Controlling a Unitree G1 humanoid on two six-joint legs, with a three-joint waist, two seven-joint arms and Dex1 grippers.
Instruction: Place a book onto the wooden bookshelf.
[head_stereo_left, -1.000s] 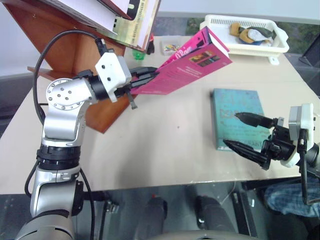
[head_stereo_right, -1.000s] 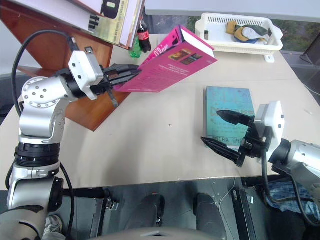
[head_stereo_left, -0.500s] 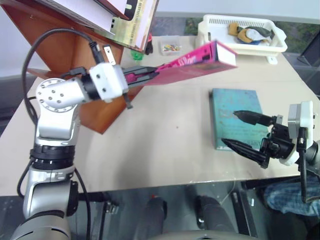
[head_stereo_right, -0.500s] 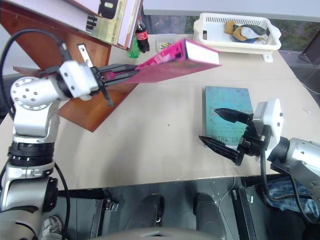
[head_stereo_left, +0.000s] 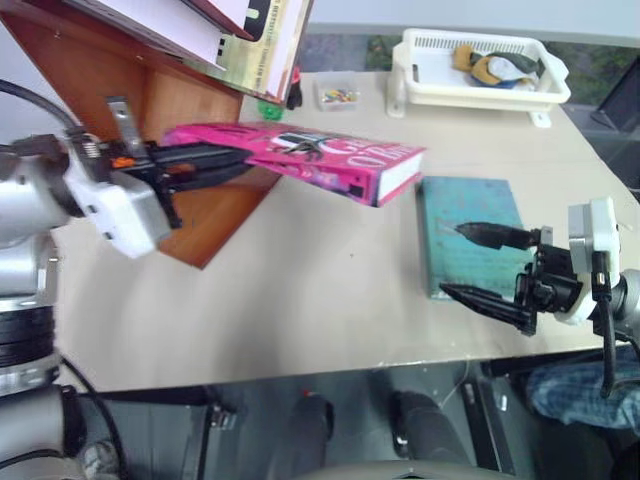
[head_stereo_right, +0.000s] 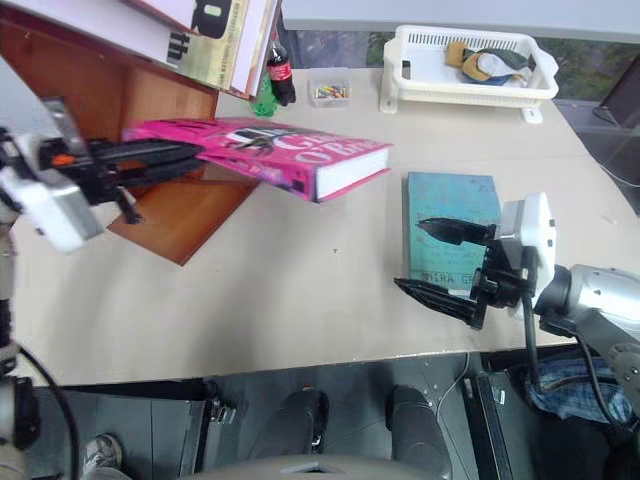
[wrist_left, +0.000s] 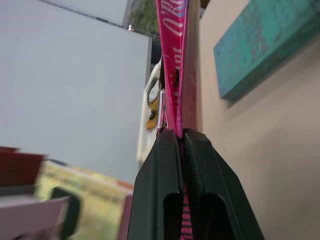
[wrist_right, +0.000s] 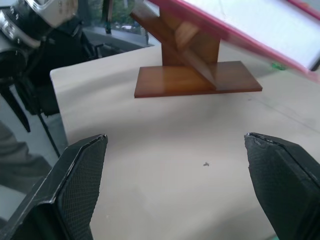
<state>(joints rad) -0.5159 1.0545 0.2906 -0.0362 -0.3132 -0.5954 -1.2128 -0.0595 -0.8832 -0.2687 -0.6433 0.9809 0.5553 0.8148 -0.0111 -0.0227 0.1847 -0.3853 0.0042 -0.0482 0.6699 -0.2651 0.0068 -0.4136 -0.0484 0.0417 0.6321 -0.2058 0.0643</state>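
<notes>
Book: the pink book (head_stereo_left: 310, 160) sits flat in the air, front cover up, one end pinched between my left gripper's (head_stereo_left: 215, 160) two fingers, the rest jutting out past the tips over the table (head_stereo_left: 300, 290).
Left jaws: clamped thin on the book's edge; from the wrist I see the fingers (wrist_left: 167, 170) squeezing the cover from both sides.
Shelf: the wooden bookshelf (head_stereo_left: 150, 110) stands just behind my left gripper; the book hangs in front of its slanted boards, not on them yet.
Right jaws: my right gripper (head_stereo_left: 490, 265) is spread wide, nothing between the fingers, low over the near edge of the teal book (head_stereo_left: 470, 230).
Count: one pink book, one teal book flat on the table, a few books leaning on the shelf's top board, one white basket (head_stereo_left: 480, 70) at the far side.
Arms: left forearm reaches in level from the left; right arm level too, pointing inward.
</notes>
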